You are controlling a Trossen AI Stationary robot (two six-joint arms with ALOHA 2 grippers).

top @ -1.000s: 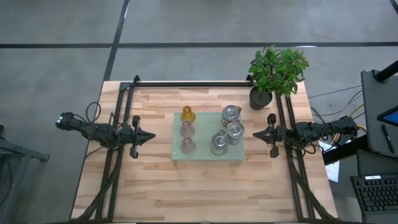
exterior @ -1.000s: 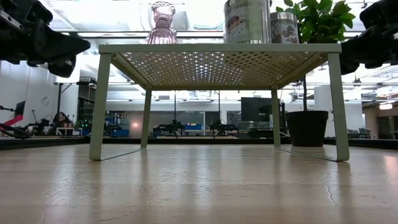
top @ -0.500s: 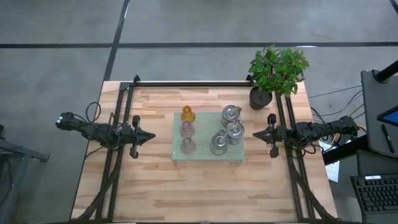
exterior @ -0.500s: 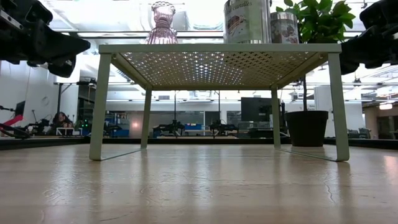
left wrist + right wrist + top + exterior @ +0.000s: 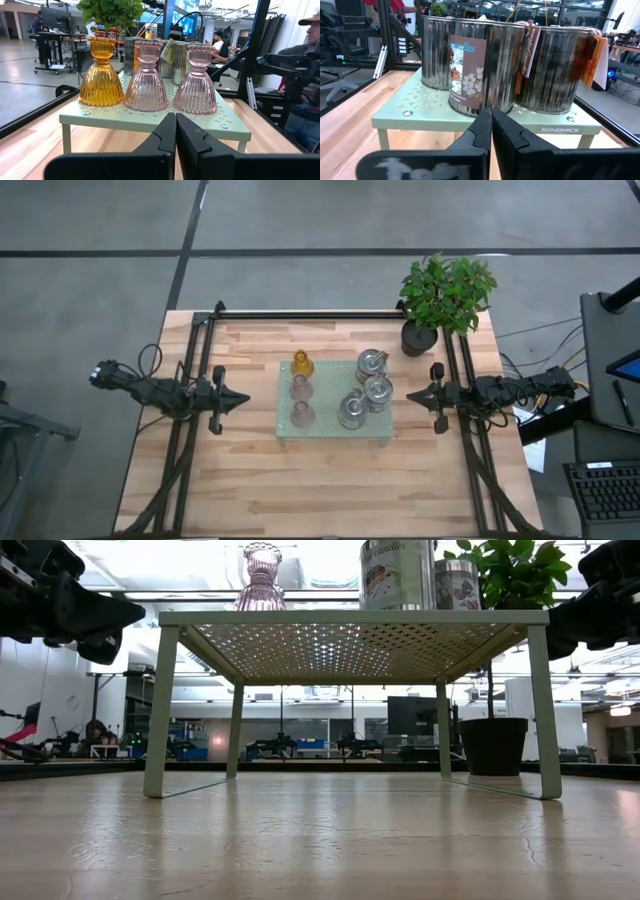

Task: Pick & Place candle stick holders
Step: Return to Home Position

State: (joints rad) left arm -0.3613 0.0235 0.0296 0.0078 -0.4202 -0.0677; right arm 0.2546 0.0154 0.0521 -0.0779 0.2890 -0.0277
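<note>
A pale green tray on legs point(image 5: 334, 432) stands mid-table. On its left side stand an amber holder point(image 5: 302, 363) and two pink holders point(image 5: 299, 386) point(image 5: 302, 415); they also show in the left wrist view: amber point(image 5: 101, 75), pink point(image 5: 146, 80) point(image 5: 195, 82). On its right side stand three silvery candle tins, seen close in the right wrist view point(image 5: 485, 70). My left gripper point(image 5: 244, 399) is shut and empty left of the tray. My right gripper point(image 5: 410, 394) is shut and empty right of it.
A potted green plant point(image 5: 440, 300) stands at the table's far right corner. Black frame rails run along the left point(image 5: 190, 380), far point(image 5: 310, 313) and right point(image 5: 465, 380) sides. Bare wood lies in front of the tray point(image 5: 330, 480). People show in the room beyond.
</note>
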